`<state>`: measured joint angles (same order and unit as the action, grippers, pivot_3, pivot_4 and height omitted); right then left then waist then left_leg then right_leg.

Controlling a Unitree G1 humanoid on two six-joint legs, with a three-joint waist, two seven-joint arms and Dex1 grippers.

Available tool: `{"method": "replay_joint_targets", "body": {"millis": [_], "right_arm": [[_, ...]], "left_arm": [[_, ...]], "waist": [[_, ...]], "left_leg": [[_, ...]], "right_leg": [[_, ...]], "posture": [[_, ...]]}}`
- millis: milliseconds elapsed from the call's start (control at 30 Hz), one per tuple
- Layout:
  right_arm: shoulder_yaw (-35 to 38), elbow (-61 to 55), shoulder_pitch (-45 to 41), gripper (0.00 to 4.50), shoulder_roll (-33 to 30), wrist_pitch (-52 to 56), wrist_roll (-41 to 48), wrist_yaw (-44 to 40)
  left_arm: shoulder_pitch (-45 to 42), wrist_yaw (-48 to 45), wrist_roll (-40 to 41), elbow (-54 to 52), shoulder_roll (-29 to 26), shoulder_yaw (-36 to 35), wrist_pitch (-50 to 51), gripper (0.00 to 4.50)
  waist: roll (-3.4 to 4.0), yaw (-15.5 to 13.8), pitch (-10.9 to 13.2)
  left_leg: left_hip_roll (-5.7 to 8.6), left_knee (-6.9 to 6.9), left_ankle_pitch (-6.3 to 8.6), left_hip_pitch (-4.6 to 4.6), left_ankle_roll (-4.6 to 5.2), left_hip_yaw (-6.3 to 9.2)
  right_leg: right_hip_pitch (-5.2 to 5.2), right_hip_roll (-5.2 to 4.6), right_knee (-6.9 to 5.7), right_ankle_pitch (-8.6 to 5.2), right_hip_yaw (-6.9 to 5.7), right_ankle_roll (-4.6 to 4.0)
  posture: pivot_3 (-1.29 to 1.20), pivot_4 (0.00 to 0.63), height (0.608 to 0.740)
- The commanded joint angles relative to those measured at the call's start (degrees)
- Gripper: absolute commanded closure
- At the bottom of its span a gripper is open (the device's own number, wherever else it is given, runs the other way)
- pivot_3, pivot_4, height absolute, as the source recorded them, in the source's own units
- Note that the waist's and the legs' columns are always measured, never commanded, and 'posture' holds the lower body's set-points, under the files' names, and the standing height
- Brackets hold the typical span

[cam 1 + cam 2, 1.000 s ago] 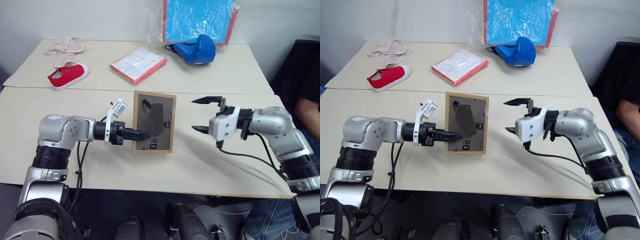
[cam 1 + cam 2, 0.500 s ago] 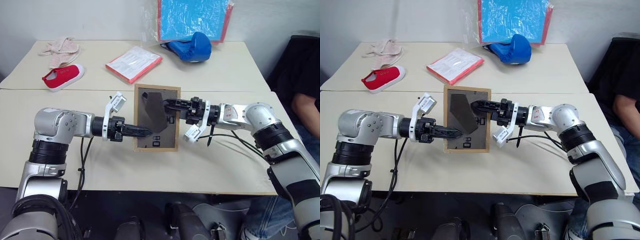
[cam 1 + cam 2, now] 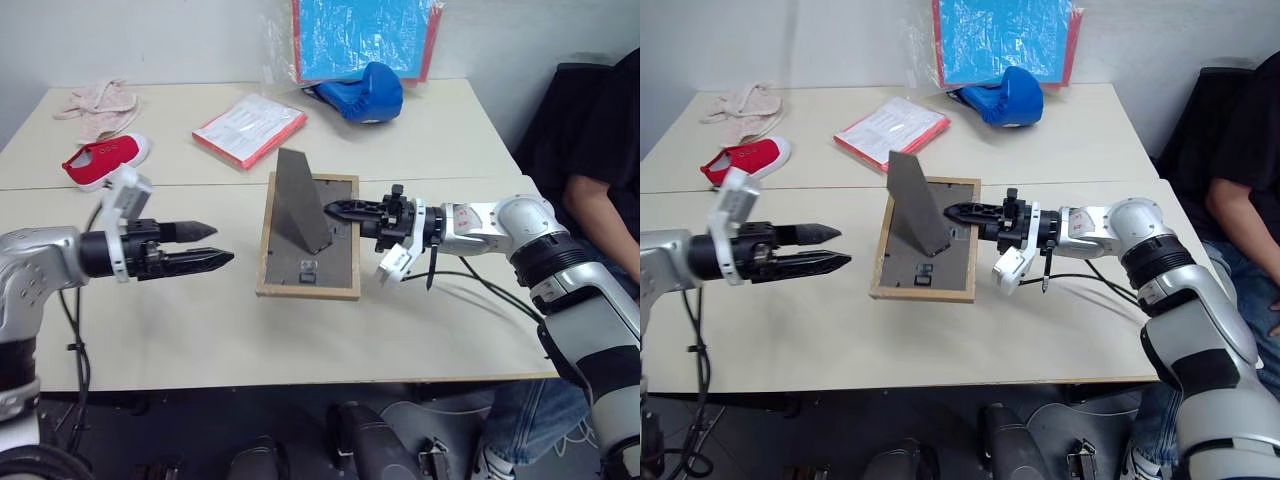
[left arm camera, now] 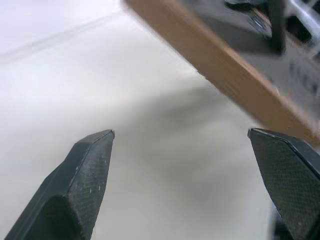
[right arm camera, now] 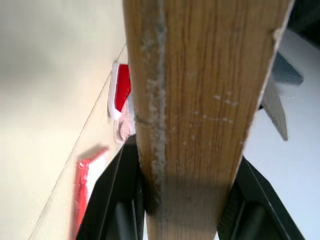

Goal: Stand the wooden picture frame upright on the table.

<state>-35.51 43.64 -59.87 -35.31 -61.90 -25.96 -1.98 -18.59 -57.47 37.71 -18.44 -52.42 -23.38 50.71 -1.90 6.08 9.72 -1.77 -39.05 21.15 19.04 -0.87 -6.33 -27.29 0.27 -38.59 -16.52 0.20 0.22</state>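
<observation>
my right gripper (image 3: 335,210) pinches the right edge of the wooden picture frame (image 3: 309,248), back side up in the air above the table (image 3: 200,310). my left gripper (image 3: 208,245) is wide, empty. next i tip it onto its stand.

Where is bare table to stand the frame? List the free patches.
Bare table lies between the left gripper and the wooden picture frame, and along the near edge. Crowded at the far side: red shoe, booklet, blue glove.
</observation>
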Motion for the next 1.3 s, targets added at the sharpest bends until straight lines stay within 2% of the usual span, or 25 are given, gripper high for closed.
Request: {"method": "replay_joint_targets", "body": {"millis": [33,67,133,167,233,433,667,733,800,867,1000,1167,1300], "right_arm": [[3.0,-20.5,8.6,3.25,-0.4,34.5,48.1,-43.5],[5.8,-25.6,10.0,3.25,-0.3,45.7,56.6,-47.9],[10.8,-31.3,10.9,3.25,0.0,63.1,68.1,-51.3],[12.5,-33.0,11.3,3.25,0.1,70.3,72.0,-52.8],[14.2,-33.9,12.1,3.25,0.5,78.8,73.9,-54.3],[17.5,-30.2,16.0,3.25,7.1,89.0,68.6,-50.8],[19.8,-26.4,18.0,3.25,11.8,90.1,60.9,-50.2],[20.7,-28.5,18.8,2.51,11.7,91.9,60.7,-50.7],[21.6,-30.6,19.3,1.99,11.2,93.0,60.1,-51.2],[23.0,-32.9,19.6,1.29,9.8,94.9,59.6,-51.4],[25.7,-40.9,20.5,0.01,-0.7,98.4,59.5,-57.7],[32.2,-45.7,21.1,0.01,-17.1,100.3,64.4,-74.5],[34.5,-44.8,20.7,0.01,-22.1,100.5,64.4,-79.4]], "left_arm": [[4.4,4.0,0.2,-8.9,1.6,-6.0,-3.9,0.00],[5.5,5.5,0.2,-10.4,2.6,-6.5,-4.6,0.00],[7.1,8.5,-0.2,-12.8,4.6,-6.6,-6.2,0.00],[7.4,10.1,0.0,-13.5,5.5,-6.5,-6.3,0.00],[7.7,11.9,0.4,-13.9,6.3,-6.1,-6.6,0.00],[7.2,13.5,1.2,-12.7,6.4,-4.7,-7.5,0.00],[7.2,13.2,1.9,-11.0,6.0,-3.2,-8.2,0.00],[7.3,12.4,2.1,-10.2,5.6,-2.5,-8.3,0.00],[7.4,11.7,2.5,-9.7,5.3,-2.2,-8.2,0.00],[7.7,11.2,2.8,-9.6,5.1,-2.1,-8.3,0.00],[7.8,9.6,3.2,-9.1,4.2,-2.0,-8.4,0.00],[6.3,8.3,5.1,-7.6,2.5,-2.7,-7.8,0.00],[4.2,7.6,5.6,-5.3,0.7,-2.6,-7.8,0.00]], "waist": [[0.02,-0.8,0.0],[0.05,-1.3,0.0],[0.09,-1.9,0.0],[0.12,-2.1,0.1],[0.10,-2.7,0.1],[0.06,-3.0,0.0],[0.07,-2.9,0.0],[0.07,-2.9,0.0],[0.06,-3.0,0.0],[0.06,-3.0,0.0],[0.08,-3.2,0.0],[0.17,-3.8,0.1],[0.17,-3.6,0.1]], "left_leg": [[-0.02,-0.07,0.01,0.02,0.02,0.11],[-0.03,-0.16,0.05,0.09,0.09,0.22],[-0.01,-0.20,0.08,0.19,0.15,0.30],[0.01,-0.21,0.10,0.20,0.21,0.31],[0.05,-0.19,0.12,0.20,0.25,0.33],[0.05,-0.03,0.13,0.21,0.24,0.46],[0.10,-0.04,0.11,0.27,0.23,0.42],[0.10,-0.05,0.10,0.25,0.21,0.43],[0.10,-0.04,0.10,0.26,0.21,0.44],[0.10,-0.04,0.11,0.31,0.23,0.44],[0.11,-0.04,0.12,0.33,0.24,0.48],[0.11,-0.01,0.17,0.29,0.33,0.67],[0.08,0.01,0.27,0.08,0.47,0.82]], "right_leg": [[0.03,0.00,0.00,0.01,-0.02,0.02],[0.06,-0.04,-0.03,0.02,-0.02,0.04],[0.06,-0.11,-0.04,0.07,-0.11,0.11],[0.05,-0.16,-0.01,0.08,-0.15,0.13],[0.06,-0.23,0.00,0.08,-0.22,0.12],[0.14,-0.24,0.35,0.07,-0.38,0.11],[0.06,-0.28,0.29,0.07,-0.38,0.12],[0.08,-0.28,0.28,0.07,-0.39,0.12],[0.09,-0.28,0.30,0.07,-0.40,0.12],[0.07,-0.28,0.33,0.07,-0.41,0.12],[0.08,-0.30,0.37,0.07,-0.44,0.12],[0.27,-0.30,0.62,0.07,-0.62,0.12],[0.61,-0.29,0.76,0.07,-0.75,0.12]], "posture": [[0.00,0.150,0.740],[0.00,0.150,0.740],[0.00,0.150,0.740],[0.00,0.150,0.740],[0.00,0.150,0.740],[0.00,0.150,0.740],[0.00,0.150,0.740],[0.00,0.150,0.740],[0.00,0.150,0.740],[0.00,0.150,0.740],[0.00,0.150,0.740],[0.00,0.150,0.740],[0.00,0.150,0.740]]}}
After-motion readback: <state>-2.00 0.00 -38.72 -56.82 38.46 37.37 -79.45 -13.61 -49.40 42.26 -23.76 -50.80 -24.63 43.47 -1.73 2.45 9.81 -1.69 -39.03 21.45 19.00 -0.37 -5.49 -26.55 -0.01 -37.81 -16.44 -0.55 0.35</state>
